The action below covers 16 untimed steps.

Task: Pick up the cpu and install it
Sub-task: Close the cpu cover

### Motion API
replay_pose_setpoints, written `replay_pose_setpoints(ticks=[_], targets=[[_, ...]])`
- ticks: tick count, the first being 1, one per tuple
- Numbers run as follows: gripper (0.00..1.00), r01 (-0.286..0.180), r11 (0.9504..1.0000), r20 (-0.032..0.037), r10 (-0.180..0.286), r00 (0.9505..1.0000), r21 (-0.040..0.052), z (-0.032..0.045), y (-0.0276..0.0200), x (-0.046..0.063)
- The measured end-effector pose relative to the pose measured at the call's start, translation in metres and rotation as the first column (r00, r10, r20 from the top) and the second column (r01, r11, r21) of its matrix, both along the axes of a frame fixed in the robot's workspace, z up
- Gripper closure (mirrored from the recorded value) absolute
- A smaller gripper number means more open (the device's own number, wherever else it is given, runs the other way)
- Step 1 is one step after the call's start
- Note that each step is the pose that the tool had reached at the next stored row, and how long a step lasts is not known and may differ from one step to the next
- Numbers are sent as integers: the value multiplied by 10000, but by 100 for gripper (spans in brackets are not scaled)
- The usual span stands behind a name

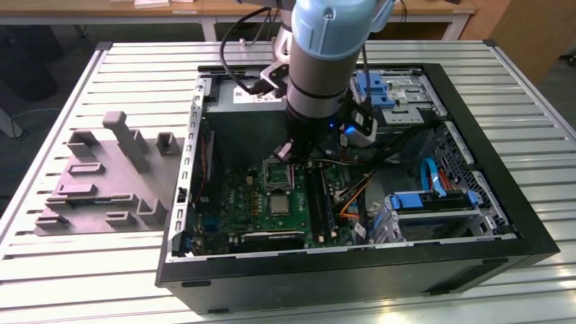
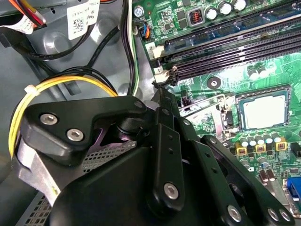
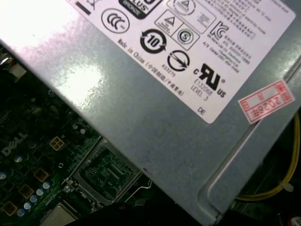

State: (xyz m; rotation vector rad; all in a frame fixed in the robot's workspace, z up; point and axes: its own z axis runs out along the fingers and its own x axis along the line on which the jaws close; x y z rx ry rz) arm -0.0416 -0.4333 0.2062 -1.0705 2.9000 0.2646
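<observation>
The black pincer point(image 2: 162, 94), state unclear, hangs just beside the small silvery-grey square cpu point(image 2: 264, 112) lying in its socket; descend squarely.

An open black computer case point(image 1: 504, 223) lies on a slatted metal table point(image 1: 135, 57), with a green motherboard point(image 1: 243, 202) at centre frame. A grey moulded fixture point(image 1: 99, 179) sits at left, just beside the case. Blue drive brackets point(image 1: 373, 88) occupy the upper right. A grey box with a white label point(image 3: 155, 89) fills the upper first wrist view.
</observation>
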Motion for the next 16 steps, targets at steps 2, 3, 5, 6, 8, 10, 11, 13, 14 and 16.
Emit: replay_pose_setpoints(ticks=[2,3,5,6,8,10,11,13,14,16], targets=[[89,0,10000,1,0,10000,1,-8,0,-1],[89,1,10000,0,-1,10000,1,-13,0,-2],[89,-1,10000,1,1,10000,1,-21,0,-5],[89,-4,10000,0,4,10000,0,-23,0,-7],[89,-15,10000,0,15,10000,-5,-25,0,-10],[89,-26,10000,0,26,10000,-12,-26,1,-12],[89,-28,10000,0,28,10000,-12,-27,0,-12],[89,-27,10000,1,27,10000,48,-29,1,-13],[89,-27,10000,1,27,10000,94,-29,2,-13],[89,-27,9999,2,27,10000,152,-29,4,-13]])
